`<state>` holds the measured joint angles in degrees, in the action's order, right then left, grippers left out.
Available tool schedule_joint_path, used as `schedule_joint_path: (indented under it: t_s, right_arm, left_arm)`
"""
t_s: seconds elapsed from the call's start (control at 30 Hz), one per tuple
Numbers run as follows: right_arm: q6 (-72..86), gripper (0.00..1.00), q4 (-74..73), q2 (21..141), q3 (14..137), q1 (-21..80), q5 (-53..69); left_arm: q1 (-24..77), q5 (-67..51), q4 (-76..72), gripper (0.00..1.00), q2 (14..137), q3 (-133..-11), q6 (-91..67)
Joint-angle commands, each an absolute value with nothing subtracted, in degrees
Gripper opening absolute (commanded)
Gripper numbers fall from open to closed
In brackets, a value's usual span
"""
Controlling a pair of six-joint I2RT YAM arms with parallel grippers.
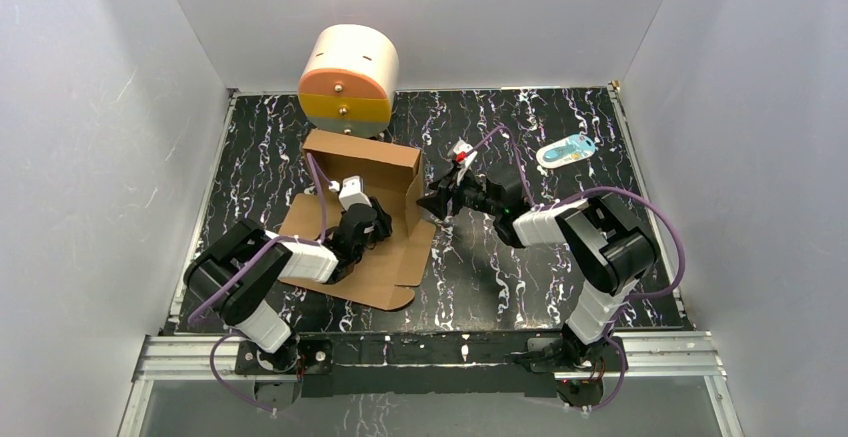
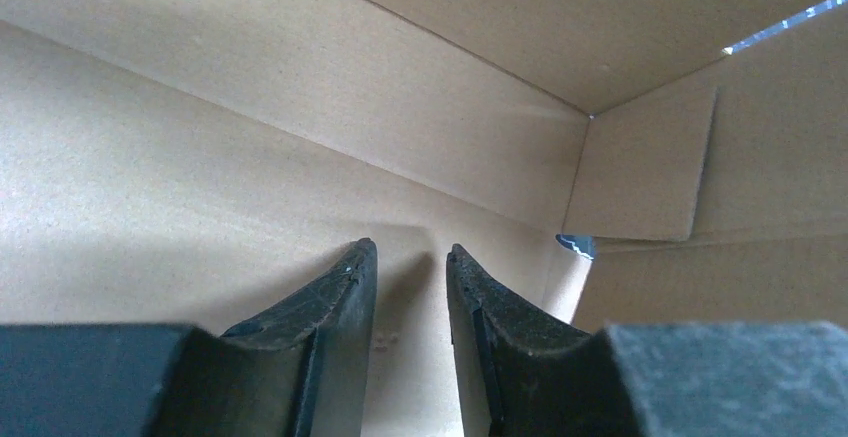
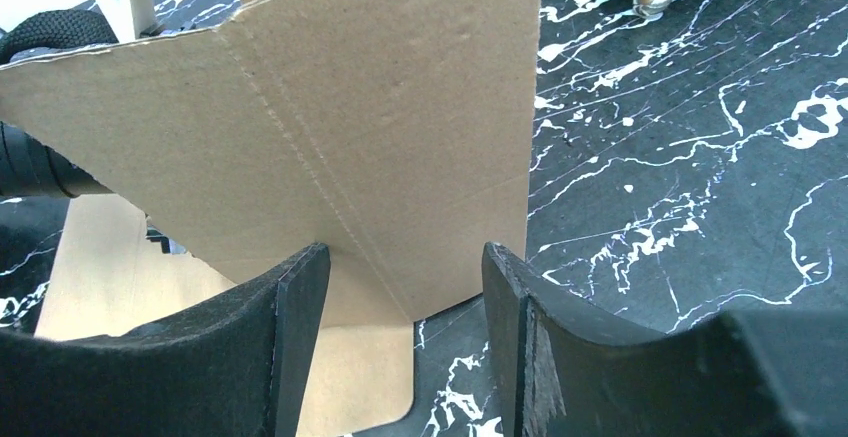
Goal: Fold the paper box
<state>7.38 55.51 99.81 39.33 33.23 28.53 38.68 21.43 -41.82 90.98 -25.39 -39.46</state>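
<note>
fingers (image 2: 335, 292) of our left gripper (image 2: 410, 250) slightly parted, empty, inside the paper box (image 1: 362, 155), our right gripper (image 3: 405, 249) spread wide at its 3 o'clock wall, box half raised at 9 o'clock on the table (image 1: 520, 267)

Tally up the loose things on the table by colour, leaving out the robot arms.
Brown: 1, the paper box
Cream with orange and yellow drawers: 1, the round drum
Light blue and white: 1, a small item at the far right
Total: 3
</note>
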Motion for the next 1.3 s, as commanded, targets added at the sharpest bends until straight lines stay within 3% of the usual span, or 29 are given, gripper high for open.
schedule_joint_path:
  t_s: [0.0, 0.5, 0.7, 0.87, 1.27]
  right_arm:
    - [7.04, 0.67, 61.09, 100.48, 40.58, 33.73, 26.43]
    - [6.22, 0.65, 66.91, 103.70, 40.05, 33.76, 20.88]
    - [5.23, 0.50, 68.90, 106.32, 40.00, 33.76, 21.63]
    - [3.77, 0.45, 69.86, 108.12, 40.36, 33.75, 23.45]
    - [1.92, 0.46, 69.08, 109.40, 42.38, 33.61, 25.00]
  left_arm:
    - [39.24, 14.34, -37.69, 0.30, 93.51, -24.93, -42.80]
    - [45.46, 13.56, -39.37, 0.28, 96.82, -26.00, -45.74]
    - [45.87, 13.71, -39.46, 0.28, 96.82, -26.19, -45.04]
    - [46.29, 13.18, -39.46, 0.28, 95.98, -26.19, -42.98]
    - [48.90, 10.24, -28.69, 0.39, 81.76, -27.47, -35.86]
